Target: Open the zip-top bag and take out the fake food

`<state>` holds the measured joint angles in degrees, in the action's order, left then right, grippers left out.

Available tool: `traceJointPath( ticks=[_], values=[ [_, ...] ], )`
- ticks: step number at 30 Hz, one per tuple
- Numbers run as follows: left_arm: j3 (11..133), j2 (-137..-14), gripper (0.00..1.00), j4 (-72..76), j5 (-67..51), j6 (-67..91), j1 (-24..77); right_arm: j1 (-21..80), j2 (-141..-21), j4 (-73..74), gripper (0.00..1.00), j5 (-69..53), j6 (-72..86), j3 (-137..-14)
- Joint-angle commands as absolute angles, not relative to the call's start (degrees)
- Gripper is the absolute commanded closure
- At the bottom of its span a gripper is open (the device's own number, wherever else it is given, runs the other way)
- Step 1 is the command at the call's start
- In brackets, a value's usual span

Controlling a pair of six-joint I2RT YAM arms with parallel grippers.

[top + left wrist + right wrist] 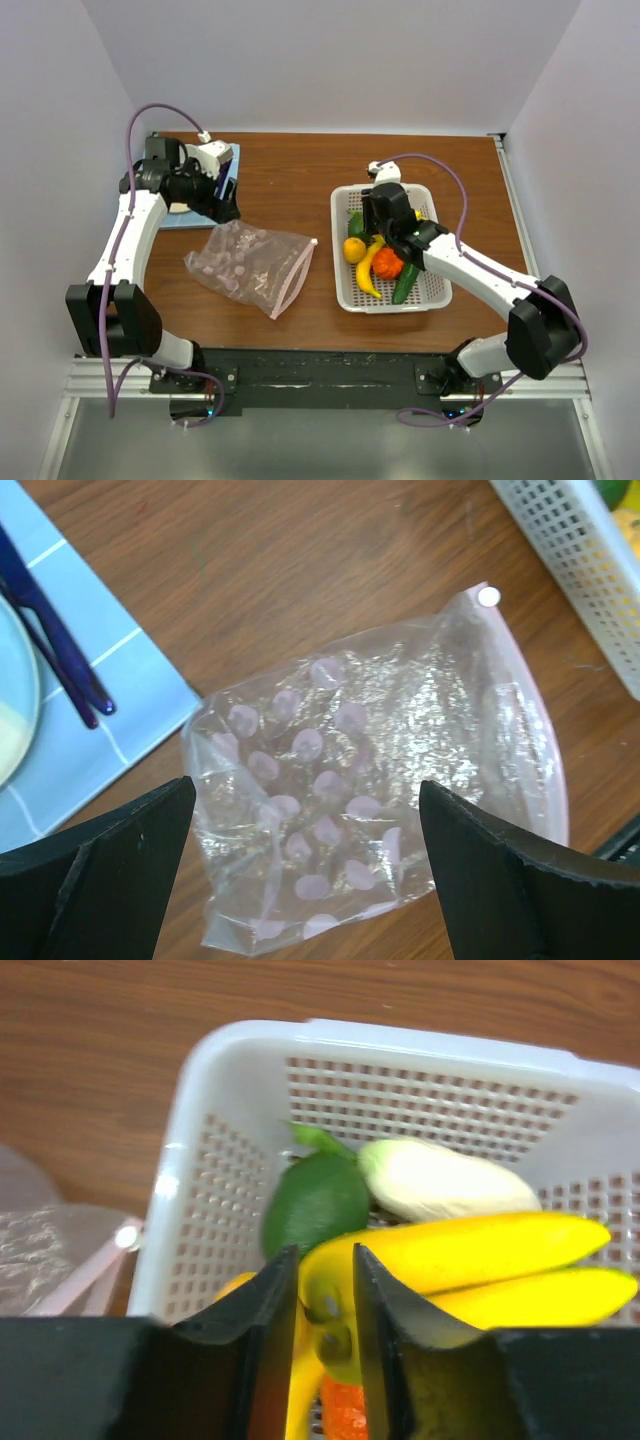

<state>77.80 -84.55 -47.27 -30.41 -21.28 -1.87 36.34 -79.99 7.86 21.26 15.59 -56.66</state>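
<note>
Two grippers inspected: I find the left gripper [228,205] wide and empty, nearer the zip-top bag [250,265] lying at its 5 o'clock (zipper edge [295,280] running 1 to 7); the right gripper [323,1255] sits narrow astride a banana [480,1250] of the fake food [380,265] in the basket [336,240], grip uncertain.

Overhead plus close wrists, sharing bag [255,265]

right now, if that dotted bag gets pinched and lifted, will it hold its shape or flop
Likely floppy: the zip-top bag lies crumpled and wrinkled. Probably light, since it looks empty. Its glossy film may slip, so a push could bunch it.
</note>
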Motion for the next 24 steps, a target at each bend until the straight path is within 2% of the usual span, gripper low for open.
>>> traceJointPath(
  ticks=[1,2,15,20,24],
  values=[
    [79.0,-82.6,0.00,-48.4,-35.9,-18.7,-1.8,36.0,-81.1,16.2,0.07,35.9,19.6,-62.8],
    [79.0,-82.4,0.00,-48.2,-35.7,-18.5,-1.8,36.0,-81.2,17.0,0.01,36.9,20.3,-63.2],
    [78.6,-80.4,0.00,-45.4,-38.2,-15.7,-0.6,36.1,-76.6,20.7,0.01,36.3,20.7,-61.4],
    [77.1,-80.2,0.00,-43.0,-38.1,-14.4,-0.5,36.1,-70.5,19.0,0.01,33.1,19.5,-58.7],
    [76.6,-80.8,0.00,-40.1,-36.9,-13.6,3.4,36.2,-66.6,16.7,0.01,31.2,18.1,-55.7]
  ],
)
